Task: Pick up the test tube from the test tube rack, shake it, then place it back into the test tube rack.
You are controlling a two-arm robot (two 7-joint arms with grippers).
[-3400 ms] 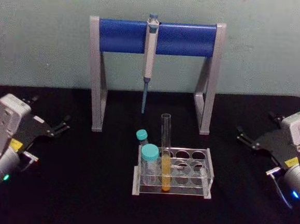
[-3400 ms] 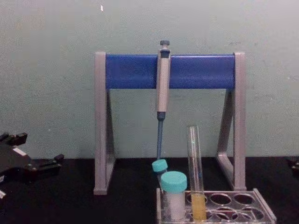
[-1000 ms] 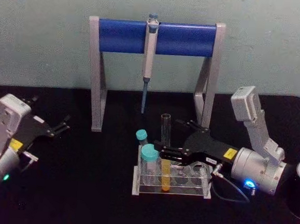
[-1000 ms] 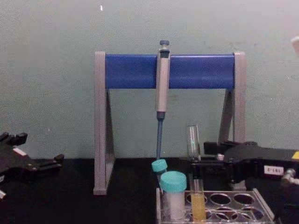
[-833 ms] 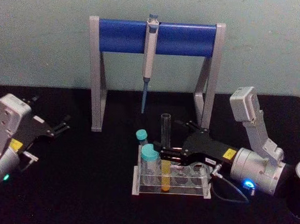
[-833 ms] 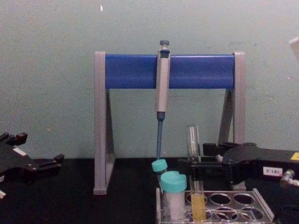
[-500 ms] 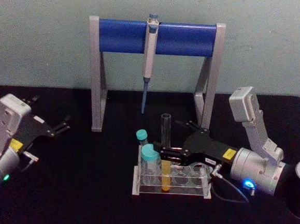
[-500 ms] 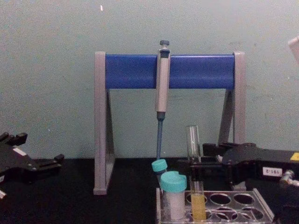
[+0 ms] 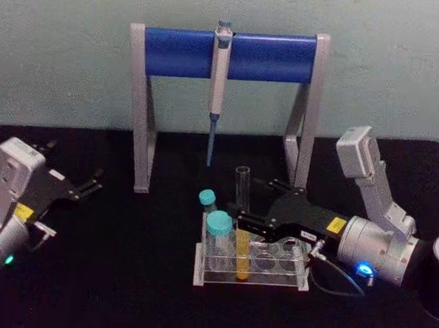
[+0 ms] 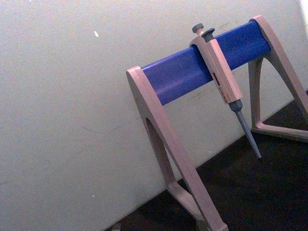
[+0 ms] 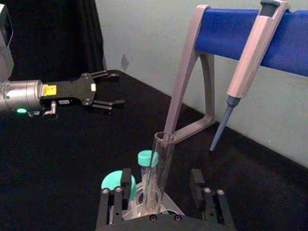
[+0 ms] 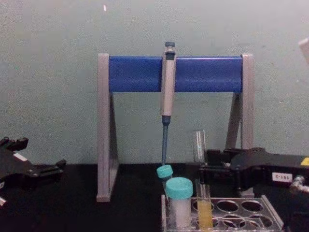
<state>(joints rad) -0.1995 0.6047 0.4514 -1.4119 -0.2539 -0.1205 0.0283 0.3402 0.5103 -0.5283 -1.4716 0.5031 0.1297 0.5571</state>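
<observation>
Straddling the tube point(image 9: 241, 182), the right gripper point(image 11: 160, 184) has fingers point(image 11: 127, 185) apart, the tube upright between them in the rack point(image 9: 303, 270) below. Looks light, slick, fragile: pinch gently above the liquid point(image 9: 242, 261). Left gripper point(image 9: 90, 183) idles far off, fingers spread.

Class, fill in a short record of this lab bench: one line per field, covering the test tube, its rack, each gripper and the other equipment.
Test tube: upright in the test tube rack, uncapped, yellow-orange liquid in its lower part
Rack neighbours: two teal-capped tubes at its left end
Right gripper: open, one finger on each side of the tube above the rack, gaps visible
Left gripper: open, parked at the left of the table
Background: pipette hanging on the blue-and-grey stand
Task stage: tube not yet lifted
</observation>
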